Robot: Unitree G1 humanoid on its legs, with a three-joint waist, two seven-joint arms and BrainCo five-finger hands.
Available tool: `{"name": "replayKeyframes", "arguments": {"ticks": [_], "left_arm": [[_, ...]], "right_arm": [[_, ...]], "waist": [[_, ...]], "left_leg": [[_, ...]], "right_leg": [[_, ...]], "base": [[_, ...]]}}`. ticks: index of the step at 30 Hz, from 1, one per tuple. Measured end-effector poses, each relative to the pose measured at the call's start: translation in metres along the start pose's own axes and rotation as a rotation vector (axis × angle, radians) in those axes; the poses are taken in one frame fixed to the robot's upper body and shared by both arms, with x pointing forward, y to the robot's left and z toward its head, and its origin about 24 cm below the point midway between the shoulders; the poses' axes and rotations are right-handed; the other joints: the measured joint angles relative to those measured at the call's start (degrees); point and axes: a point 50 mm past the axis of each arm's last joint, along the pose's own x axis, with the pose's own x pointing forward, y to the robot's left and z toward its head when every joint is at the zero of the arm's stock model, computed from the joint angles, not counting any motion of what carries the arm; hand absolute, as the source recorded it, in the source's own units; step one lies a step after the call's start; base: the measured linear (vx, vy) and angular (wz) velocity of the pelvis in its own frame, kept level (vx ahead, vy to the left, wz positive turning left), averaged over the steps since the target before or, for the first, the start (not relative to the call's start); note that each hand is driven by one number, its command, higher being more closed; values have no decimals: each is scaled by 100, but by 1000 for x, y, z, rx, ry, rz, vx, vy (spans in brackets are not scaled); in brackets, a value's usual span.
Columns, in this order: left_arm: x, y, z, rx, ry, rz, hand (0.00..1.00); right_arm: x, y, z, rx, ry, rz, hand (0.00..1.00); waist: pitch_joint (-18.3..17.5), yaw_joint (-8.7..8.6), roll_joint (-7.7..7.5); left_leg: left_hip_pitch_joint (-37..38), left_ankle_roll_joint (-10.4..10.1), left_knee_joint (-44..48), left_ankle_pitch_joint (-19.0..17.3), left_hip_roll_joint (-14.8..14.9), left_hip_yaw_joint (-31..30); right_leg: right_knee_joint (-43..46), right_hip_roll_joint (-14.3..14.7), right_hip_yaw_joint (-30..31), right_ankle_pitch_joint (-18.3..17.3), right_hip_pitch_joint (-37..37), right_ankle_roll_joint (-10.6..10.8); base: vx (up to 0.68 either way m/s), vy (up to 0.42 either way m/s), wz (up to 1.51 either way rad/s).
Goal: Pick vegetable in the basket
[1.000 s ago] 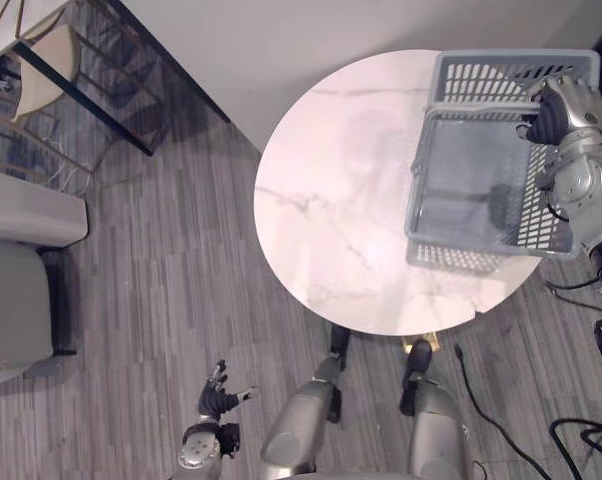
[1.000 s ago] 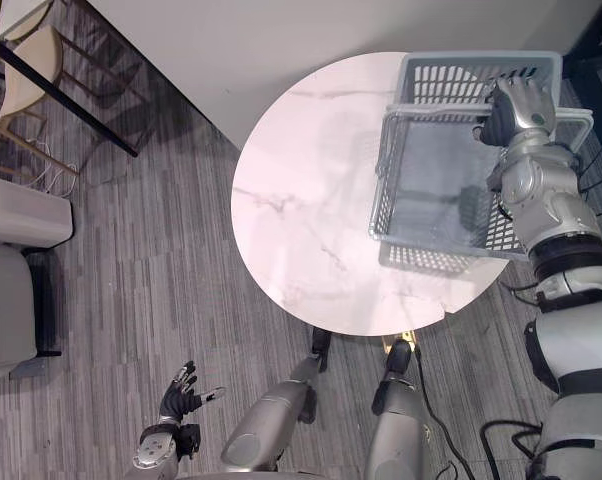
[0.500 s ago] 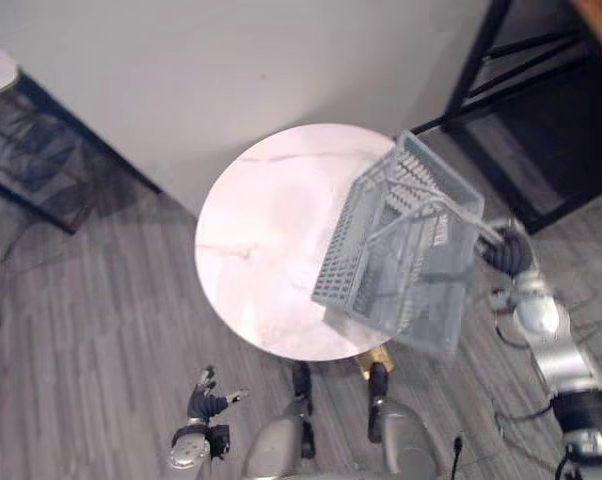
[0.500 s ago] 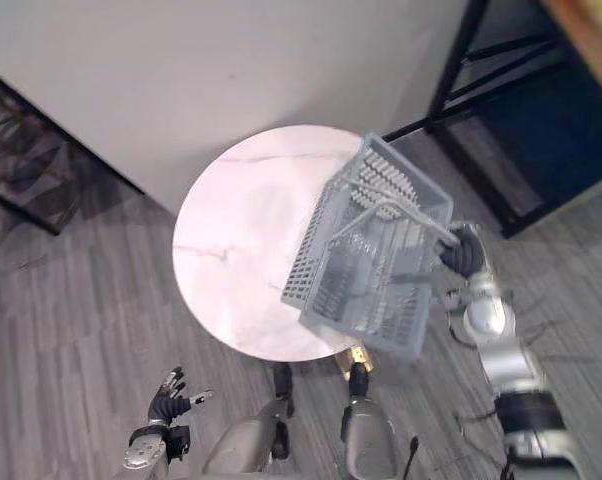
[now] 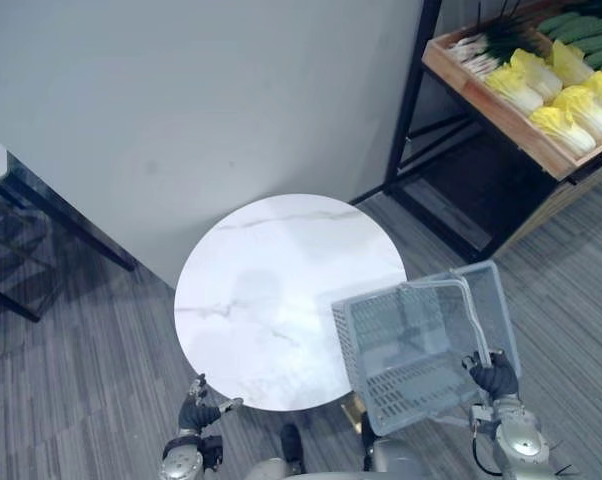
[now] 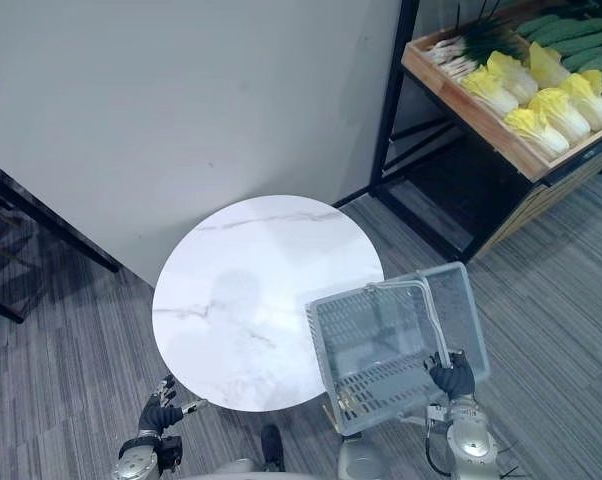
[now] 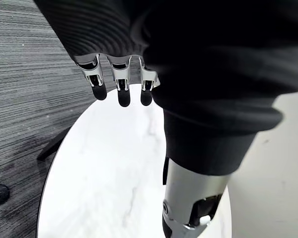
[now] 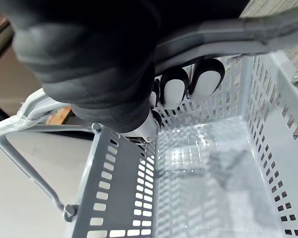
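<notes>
Holding the empty basket [image 5: 411,395] by its handle [image 8: 238,39], right hand [image 5: 496,378] curled round the bar so it hangs past the counter [image 5: 271,290] edge, presumably ready for the vegetables [image 5: 566,105], close together on the wooden shelf [image 5: 491,115]; left hand [image 5: 196,412] idle low down, fingers loose.

No readable text or labels anywhere.
</notes>
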Motion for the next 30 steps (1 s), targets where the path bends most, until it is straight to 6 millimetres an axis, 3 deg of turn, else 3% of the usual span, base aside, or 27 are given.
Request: {"name": "replayKeyframes", "arguments": {"ticks": [2, 3, 4, 5, 6, 7, 8, 9, 10, 12, 13, 14, 15, 16, 17, 19, 20, 22, 25, 30], "left_arm": [[3, 1, 10, -1, -40, 3, 0], [4, -1, 20, -8, -81, 1, 0], [6, -1, 29, -21, -118, 7, 0], [7, -2, 32, -20, -126, 4, 0], [7, -2, 33, -21, -129, 3, 0], [6, -2, 31, -23, -124, 4, 0], [5, -3, 29, -33, -115, 7, 0], [5, -3, 28, -36, -113, 13, 0], [5, -2, 28, -42, -114, 27, 0], [4, -6, 27, -79, -106, 34, 0], [3, -12, 25, -108, -96, 28, 0], [0, -17, 21, -133, -77, 25, 0], [-1, -19, 20, -136, -74, 21, 0], [-2, -22, 19, -144, -69, 19, 0], [-3, -22, 17, -148, -65, 22, 0], [-8, -19, 9, -147, -37, 33, 0], [-10, -19, 6, -148, -30, 35, 0], [-12, -19, 3, -166, -16, 37, 0], [-11, -23, 8, -188, -32, 32, 0], [-10, -25, 10, -185, -40, 27, 0]], "right_arm": [[0, 0, 0, 69, 4, -41, 100], [0, -1, 2, 103, 0, -63, 100], [1, -1, 4, 133, -5, -76, 100], [1, -2, 4, 147, -7, -85, 100], [-2, -4, 0, 160, 8, -105, 100], [-8, -8, -7, 171, 34, -126, 100], [-13, -11, -13, 163, 56, -135, 100], [-15, -12, -15, 159, 62, -138, 100], [-15, -13, -15, 157, 65, -140, 100], [-12, -13, -13, 156, 55, -141, 100], [-12, -14, -12, 152, 52, -142, 100], [-10, -15, -10, 146, 46, -147, 100], [-11, -16, -10, 145, 48, -157, 100], [-12, -20, -13, 143, 56, -176, 100], [-12, -22, -12, 147, 54, -185, 100], [-13, -22, -9, 159, 41, -198, 100], [-13, -22, -7, 163, 31, -196, 100], [-12, -18, 3, 180, -9, -184, 100], [-10, -19, 11, 200, -42, -187, 100], [-14, -18, 8, 222, -29, -194, 100]], "waist": [[15, -4, -145], [21, -9, -174], [100, 109, -138], [115, 121, -160], [102, 129, -214], [80, 139, -251], [-6, 179, -422], [-4, 186, -408], [-53, 204, -490], [-51, 383, -379], [-18, 478, -247], [41, 451, -44], [40, 423, -33], [71, 395, -106], [73, 403, -102], [75, 311, -105], [76, 294, -104], [79, 310, -81], [47, 241, -43], [13, 168, -138]], "left_leg": [[-409, 133, 551, -149, 29, 104], [-666, 263, 966, -258, 144, 344], [-839, 322, 1183, -411, 375, 454], [-883, 328, 1291, -467, 422, 458], [-872, 318, 1391, -508, 451, 420], [-897, 315, 1469, -507, 442, 365], [-1052, 285, 1636, -486, 441, 304], [-1179, 236, 1722, -449, 447, 274], [-1405, 114, 1895, -358, 490, 229], [-1775, -60, 1972, -114, 723, 263], [-1905, -170, 1872, 105, 913, 233], [-1948, -250, 1662, 498, 1039, 110], [-1936, -310, 1388, 884, 1020, 60], [-1898, -408, 1221, 1035, 1023, 52], [-1923, -389, 1553, 780, 1027, 72], [-1789, -282, 2746, -336, 1022, 88], [-1700, -288, 2920, -531, 1033, 65], [-1271, -330, 3350, -1256, 1030, -137], [-670, -257, 2526, -1668, 979, -27], [-451, -406, 2109, -1621, 894, 278]], "right_leg": [[202, -42, 72, 7, -279, 25], [110, -18, 197, 107, -351, 306], [1011, 18, 94, -206, -597, 44], [1759, -36, 40, -523, -731, -152], [2638, -195, 13, -866, -738, -163], [3394, -440, 77, -1148, -605, -43], [3724, -695, 293, -1288, -290, 17], [3631, -740, 358, -1296, -126, 19], [3137, -808, 430, -1497, 136, 148], [2287, -608, 178, -1888, 261, 348], [2010, -438, -14, -2049, 244, 251], [2108, -250, -198, -2075, 165, 158], [2194, -241, -282, -2084, 83, 95], [2216, -280, -440, -2040, -54, -130], [2214, -276, -490, -1998, -78, -204], [2200, -236, -614, -1873, -142, -359], [2202, -201, -605, -1839, -183, -387], [2151, 9, -481, -1652, -344, -449], [2174, 223, -457, -1534, -545, -434], [2094, 254, -186, -1336, -659, -339]], "base": [[-133, -19, -34], [-137, -23, -40], [-166, -24, -45], [-125, -33, -30], [-104, -78, 1], [-87, -180, 13], [-105, -217, 18], [-128, -222, 23], [-136, -236, 10], [-217, -296, -23], [-326, -349, -7], [-356, -347, 24], [-322, -281, 58], [-245, -203, 44], [-222, -253, 44], [-159, -239, 31], [-190, -175, -1], [-172, -108, -35], [-172, -24, -18], [-121, 58, -28]]}}
